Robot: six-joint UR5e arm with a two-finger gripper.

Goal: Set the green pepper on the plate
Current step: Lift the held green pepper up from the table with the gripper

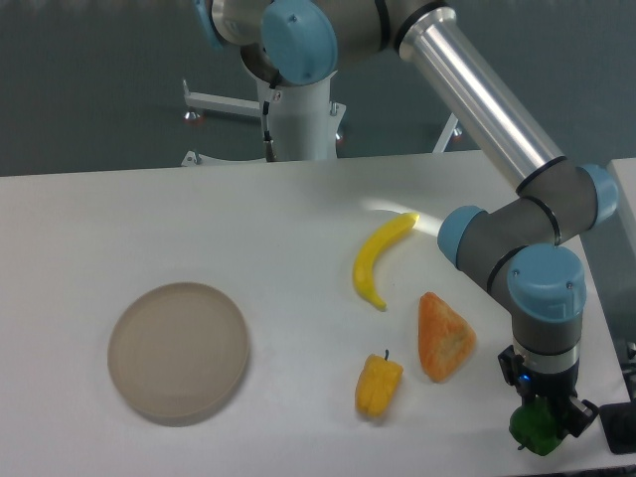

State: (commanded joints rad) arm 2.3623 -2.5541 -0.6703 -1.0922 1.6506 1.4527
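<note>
At near right counter [298, 219] edge, gripper [542, 422] clamped on green pepper [535, 429], plate [179, 351] far off at left, yellow pepper [379, 386] between.

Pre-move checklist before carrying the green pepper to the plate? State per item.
1. Grip: gripper sits right at the green pepper, fingers around it; firm closure cannot tell.
2. Pepper lifted off the table: cannot tell.
3. Plate bare and free to receive: ok.
4. Straight path to the plate: not ok, yellow pepper and orange wedge lie between; lift over them.
5. Banana clear of that path: ok, it lies farther back.
6. Pepper close to the table's near right edge: not ok, move gently.
</note>
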